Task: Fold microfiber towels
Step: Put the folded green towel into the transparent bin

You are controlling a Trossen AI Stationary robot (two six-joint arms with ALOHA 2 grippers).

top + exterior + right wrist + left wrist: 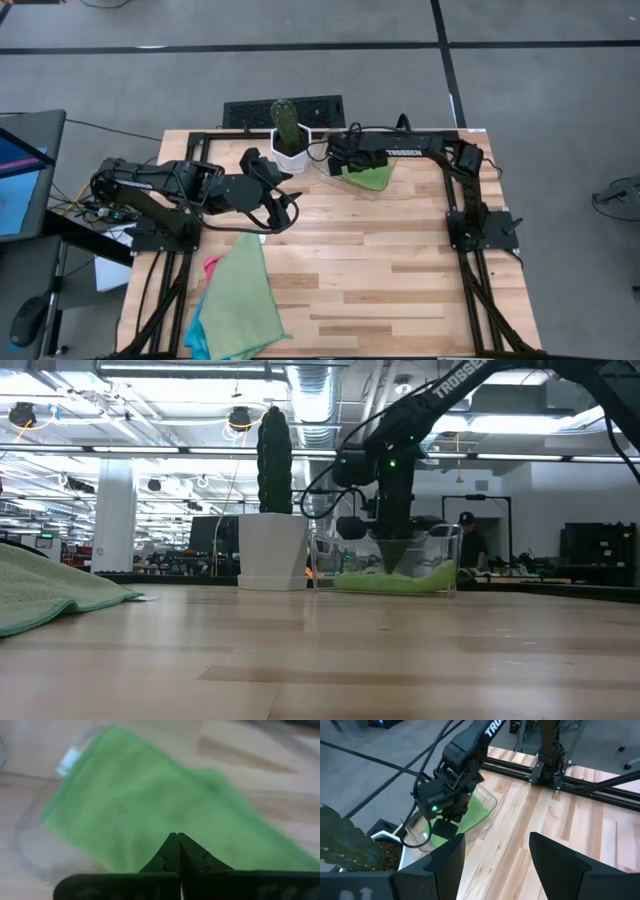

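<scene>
A folded light green towel (150,795) lies flat in the clear plastic tray (386,190) at the table's far middle. My right gripper (177,837) is shut and points steeply down into the tray, right over that towel (390,582). Another light green towel (240,295) lies spread on a pile at the near left, with a pink towel (211,266) and a turquoise one (196,340) showing from under it. My left gripper (285,208) hangs open above the table's left middle, with nothing between its fingers. My right gripper comes from above with shut fingertips at the folded towel's upper face (172,820). I cannot tell whether the tips touch the cloth. Nothing shows between the fingers, and the towel lies flat in the tray.
A cactus in a white pot (288,135) stands just left of the tray. A black grille (285,110) lies past the far edge. Bare wood (400,270) spans the table's middle and right. A person (467,545) stands in the room behind.
</scene>
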